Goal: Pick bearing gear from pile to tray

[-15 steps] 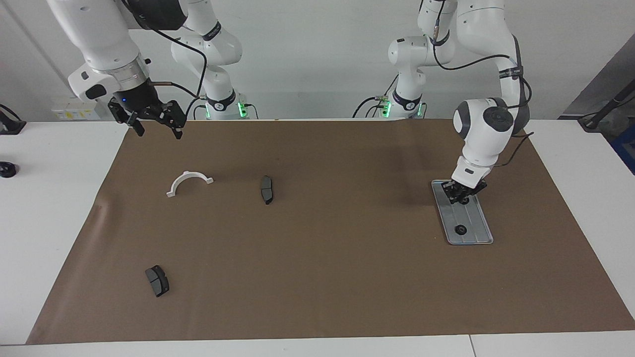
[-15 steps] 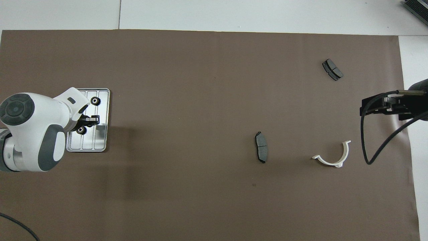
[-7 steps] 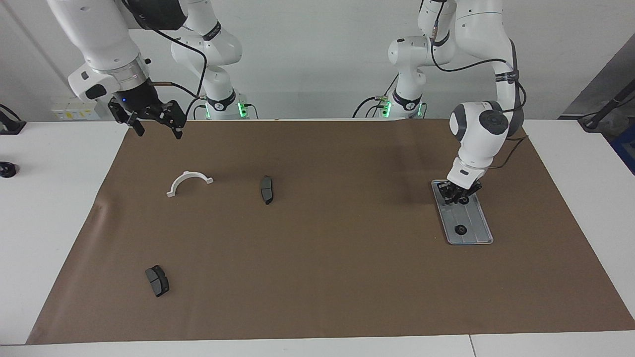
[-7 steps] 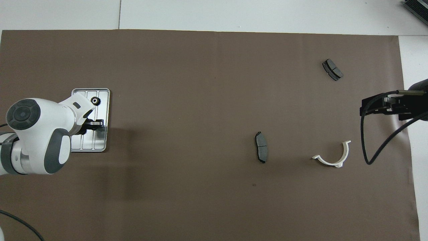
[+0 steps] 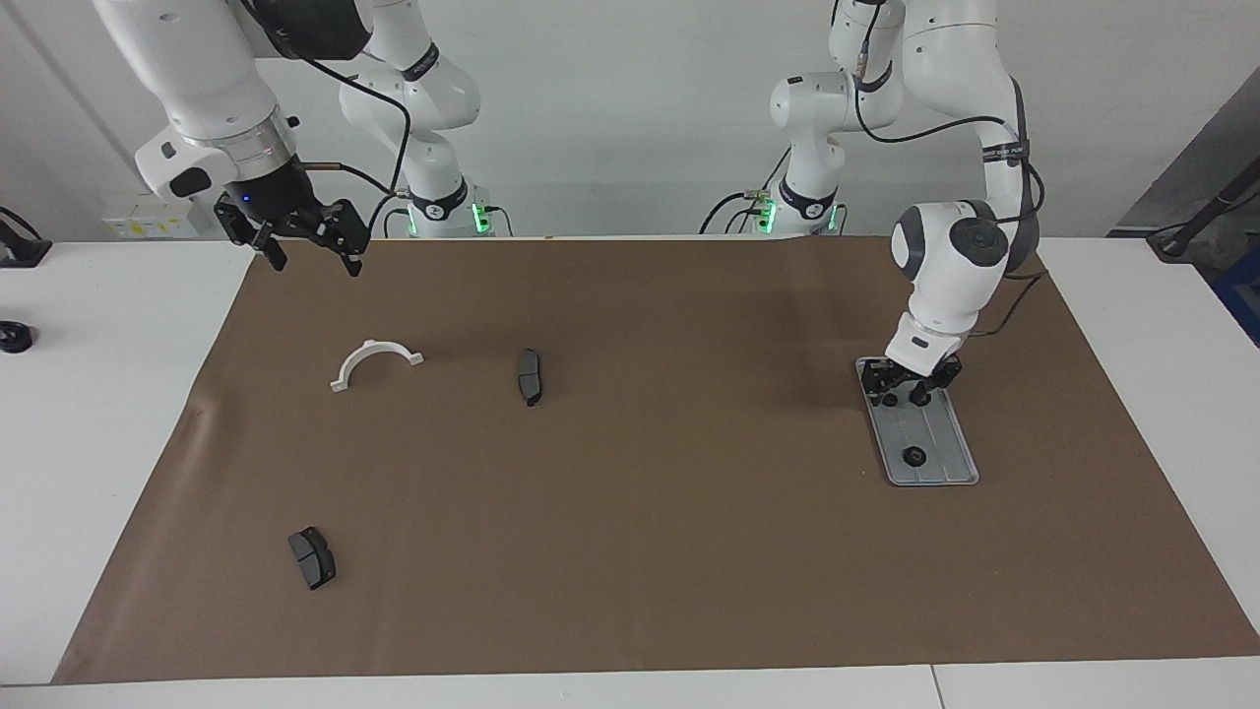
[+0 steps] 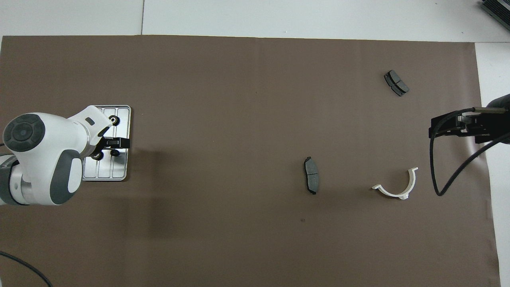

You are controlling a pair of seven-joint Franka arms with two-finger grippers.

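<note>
Over the tray's (image 5: pixel 950 465) robot-side end, your left end effector (image 5: pixel 906 397) hangs low with its fingers spread. It pinches nothing that I can see. The tray sits at the left arm's end of the counter (image 5: pixel 1132 295), on the brown mat (image 5: pixel 630 512).

- One bearing gear (image 5: pixel 913 456) lies on the tray's end farther from the robots.
- A second small dark round part (image 6: pixel 97 156) sits right under the left end effector. It looks like another gear, but I can't confirm it's free of the fingers.

Risks from here, my read:
- If you lift at an angle, a fingertip may clip that part and roll it along the ridges or over the low rim. Go straight up.
- If you lift while a finger touches the rim, the light tray may skid on the mat.
- If the part clings to a pad, it rides up and drops somewhere off the tray.

The right end effector (image 5: pixel 307 244) waits, fingers spread, over the mat's edge at the right arm's end. What's left of the pile is the white bracket (image 5: pixel 375 362) and two brake pads (image 5: pixel 530 376) (image 5: pixel 312 557). I see no loose gear among them. Grabbing a pad by mistake is the likely error if you send that arm in. A small dark item (image 5: pixel 12 337) sits on the bare counter near that end, and I can't tell what it is.
</note>
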